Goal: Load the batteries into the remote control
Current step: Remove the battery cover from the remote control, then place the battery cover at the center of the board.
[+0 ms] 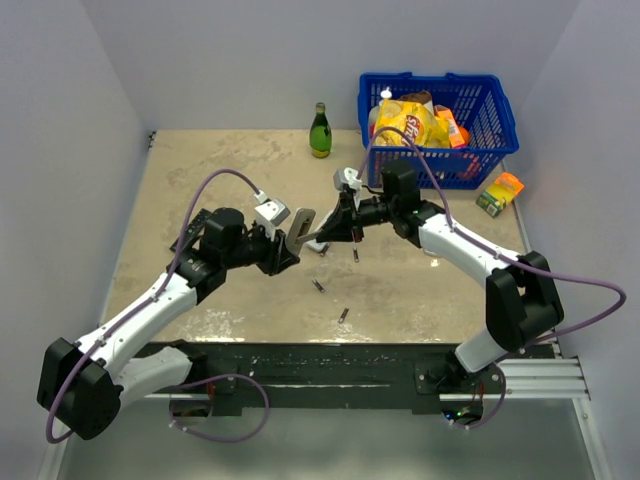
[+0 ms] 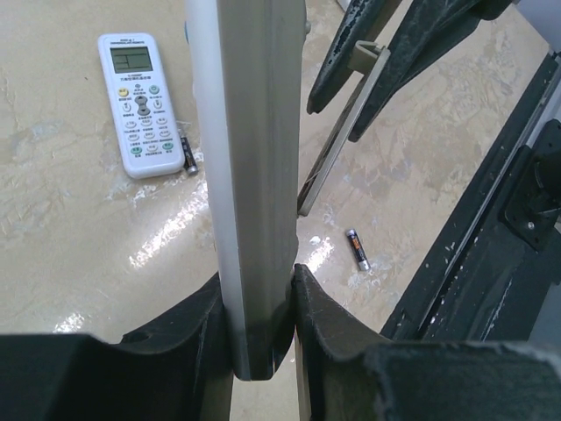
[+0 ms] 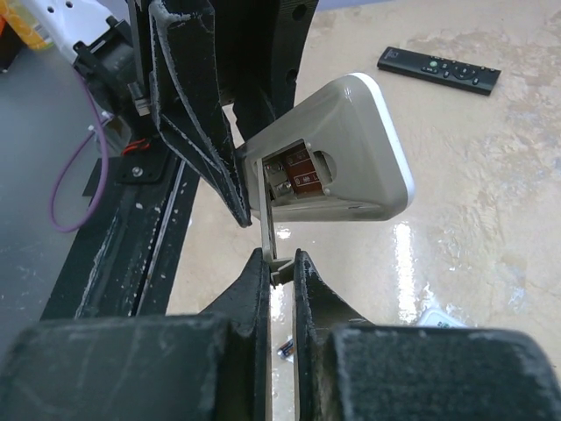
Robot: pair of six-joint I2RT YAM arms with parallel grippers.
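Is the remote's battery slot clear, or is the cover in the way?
The slot is uncovered: the cover, pinched in the right gripper, sticks out from the slot's edge, not across it. The left gripper clamps the remote just beside the slot. Nothing visible blocks it; the batteries lie loose on the table.

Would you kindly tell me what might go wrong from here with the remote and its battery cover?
The right gripper pinches only the thin edge of the battery cover, which looks joined to the remote control; a pull might slip off or snap it. The left gripper clamps the remote control at one end, so it may pivot. The batteries lie loose on the table and could roll.
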